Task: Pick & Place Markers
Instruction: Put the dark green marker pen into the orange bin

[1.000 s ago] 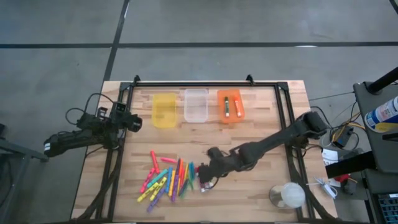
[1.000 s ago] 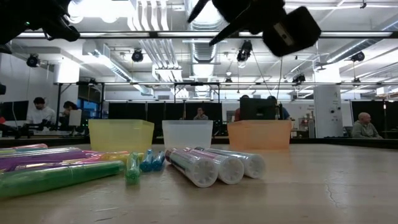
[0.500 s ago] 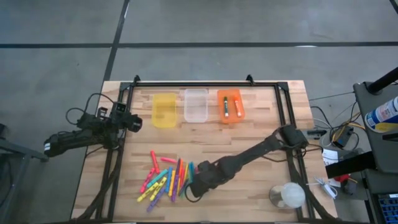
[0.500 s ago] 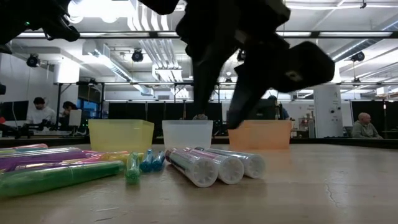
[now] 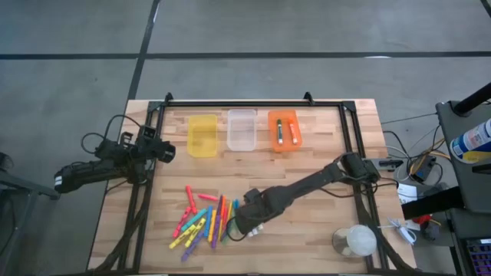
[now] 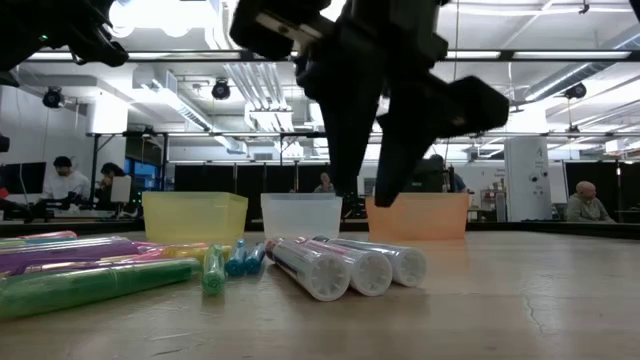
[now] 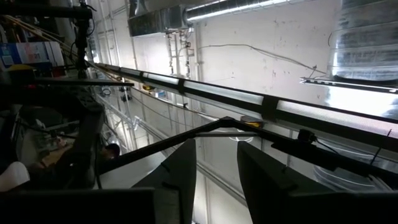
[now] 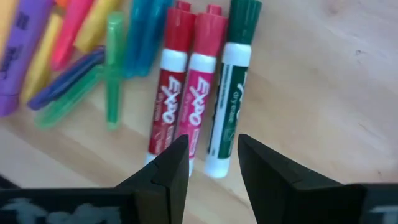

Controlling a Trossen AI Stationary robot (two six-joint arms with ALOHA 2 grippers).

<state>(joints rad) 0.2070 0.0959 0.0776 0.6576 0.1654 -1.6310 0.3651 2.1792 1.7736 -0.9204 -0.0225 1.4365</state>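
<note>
Several coloured markers [image 5: 201,220] lie in a loose heap on the wooden table, left of centre and toward the near edge. At the heap's right end three white-bodied markers [image 8: 199,106] lie side by side, two with red caps and one with a green cap [image 8: 242,18]. My right gripper [image 8: 213,158] hangs open just above them, pointing down, and touches nothing; the low view shows its fingertips [image 6: 366,195] clear above the three markers [image 6: 350,265]. My left gripper [image 5: 163,151] waits at the table's left edge, open and tilted upward [image 7: 216,180].
A yellow bin [image 5: 203,136], a clear bin [image 5: 241,129] and an orange bin [image 5: 284,130] with two markers inside stand in a row at the far side. A black frame rail [image 5: 354,146] borders the table. A clear round thing [image 5: 354,241] sits at the near right corner.
My right gripper has come down, tipping from a slant until it points nearly straight down over the three white-bodied markers. The markers have stayed where they were.
</note>
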